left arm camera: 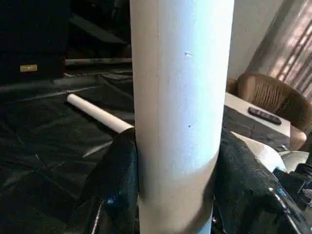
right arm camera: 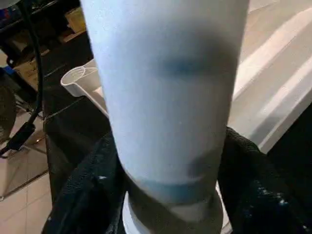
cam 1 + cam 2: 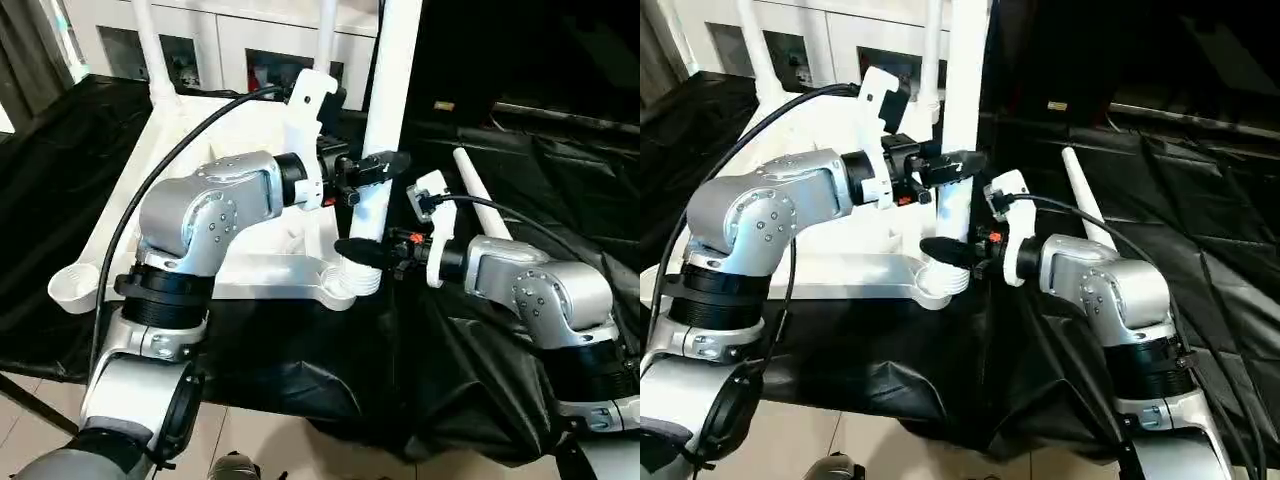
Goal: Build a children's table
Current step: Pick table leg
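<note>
left eye view: both my left gripper [image 3: 372,172] and right gripper [image 3: 362,252] clasp the upright leg [image 3: 385,120] just above the tabletop [image 3: 200,270] near socket; two far legs stand, one lies beside.

You see a black sheet [image 3: 560,190] covering the work surface; on it lies the upturned white tabletop [image 3: 230,270], with a loose white leg [image 3: 482,205] just beside it.
</note>
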Motion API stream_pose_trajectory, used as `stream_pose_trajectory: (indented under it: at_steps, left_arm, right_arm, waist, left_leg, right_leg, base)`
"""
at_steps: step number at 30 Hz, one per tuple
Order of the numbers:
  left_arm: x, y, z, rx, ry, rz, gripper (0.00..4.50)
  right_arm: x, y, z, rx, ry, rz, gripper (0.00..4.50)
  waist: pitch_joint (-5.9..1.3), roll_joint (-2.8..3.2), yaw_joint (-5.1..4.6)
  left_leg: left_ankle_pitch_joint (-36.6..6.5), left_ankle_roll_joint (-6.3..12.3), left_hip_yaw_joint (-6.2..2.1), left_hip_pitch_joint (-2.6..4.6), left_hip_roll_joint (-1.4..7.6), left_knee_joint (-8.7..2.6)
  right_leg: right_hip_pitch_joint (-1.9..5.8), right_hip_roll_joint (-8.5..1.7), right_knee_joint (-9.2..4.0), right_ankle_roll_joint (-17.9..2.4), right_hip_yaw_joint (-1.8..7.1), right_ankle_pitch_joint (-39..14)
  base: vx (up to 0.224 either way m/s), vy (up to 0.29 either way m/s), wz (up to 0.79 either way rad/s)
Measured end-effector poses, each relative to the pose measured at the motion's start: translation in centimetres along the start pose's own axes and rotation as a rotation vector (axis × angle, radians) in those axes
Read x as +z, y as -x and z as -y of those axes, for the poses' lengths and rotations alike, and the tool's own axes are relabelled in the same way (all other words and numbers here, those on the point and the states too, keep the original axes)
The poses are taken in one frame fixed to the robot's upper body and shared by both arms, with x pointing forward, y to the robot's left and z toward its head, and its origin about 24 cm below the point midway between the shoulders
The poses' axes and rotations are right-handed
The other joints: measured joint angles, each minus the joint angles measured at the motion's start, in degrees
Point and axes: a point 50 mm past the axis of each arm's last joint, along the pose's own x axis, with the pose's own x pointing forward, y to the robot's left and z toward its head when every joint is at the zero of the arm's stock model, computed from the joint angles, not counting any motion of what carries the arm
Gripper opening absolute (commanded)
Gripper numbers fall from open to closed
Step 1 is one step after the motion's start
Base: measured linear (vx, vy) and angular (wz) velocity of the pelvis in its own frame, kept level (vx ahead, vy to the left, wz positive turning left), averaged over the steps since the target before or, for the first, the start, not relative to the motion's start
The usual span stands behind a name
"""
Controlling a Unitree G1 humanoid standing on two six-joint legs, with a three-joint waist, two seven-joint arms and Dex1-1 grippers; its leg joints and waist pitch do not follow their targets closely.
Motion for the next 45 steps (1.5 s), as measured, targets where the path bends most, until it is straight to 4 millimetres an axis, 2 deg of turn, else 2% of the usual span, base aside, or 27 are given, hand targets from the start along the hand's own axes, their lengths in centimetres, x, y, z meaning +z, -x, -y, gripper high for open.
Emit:
stream_pose_trajectory:
  at_steps: [5, 12, 13, 19, 45]
  left_arm:
    - [-0.03, -0.02, 0.01, 0.0, -0.001, -0.003, 1.84]
    - [-0.05, -0.02, 0.03, -0.002, -0.001, -0.005, 1.84]
    - [-0.05, -0.02, 0.03, -0.003, -0.001, -0.005, 1.84]
    - [-0.09, 0.0, 0.09, -0.018, 0.0, -0.008, 1.84]
    - [-0.18, -0.02, 0.14, -0.026, -0.002, -0.015, 1.84]
  right_arm:
    - [0.0, -0.05, -0.14, 0.014, 0.004, -0.002, 2.02]
    - [-0.01, -0.07, -0.2, 0.02, 0.013, -0.005, 1.97]
    - [-0.01, -0.06, -0.19, 0.019, 0.016, -0.005, 2.52]
    - [-0.02, 0.06, -0.09, 0.013, 0.019, -0.006, 2.86]
    - [0.02, 0.2, -0.08, 0.022, 0.025, -0.009, 2.86]
  waist:
    - [0.0, 0.0, 0.0]
    - [0.0, 0.0, 0.0]
    - [0.0, 0.0, 0.0]
    - [0.0, 0.0, 0.0]
    - [0.0, 0.0, -0.04]
  left_leg:
    - [0.0, 0.0, 0.0, 0.0, 0.0, 0.01]
    - [0.0, 0.0, -0.01, 0.0, 0.0, 0.0]
    - [0.0, 0.0, 0.0, 0.0, 0.0, 0.0]
    - [0.0, 0.0, 0.0, -0.01, 0.0, 0.01]
    - [0.0, 0.0, 0.0, 0.01, 0.0, 0.0]
  right_leg:
    - [0.0, 0.0, 0.0, 0.0, 0.0, 0.0]
    - [0.0, 0.0, 0.0, 0.0, 0.0, 0.0]
    - [0.0, 0.0, 0.0, 0.0, 0.0, 0.0]
    - [0.0, 0.0, 0.0, -0.01, 0.0, 0.01]
    - [0.0, 0.0, 0.0, -0.01, 0.0, 0.01]
  base:
    - [0.0, 0.0, 0.0]
    - [0.0, 0.0, 0.0]
    - [0.0, 0.0, 0.0]
    - [0.0, 0.0, 0.0]
    - [0.0, 0.0, 0.0]
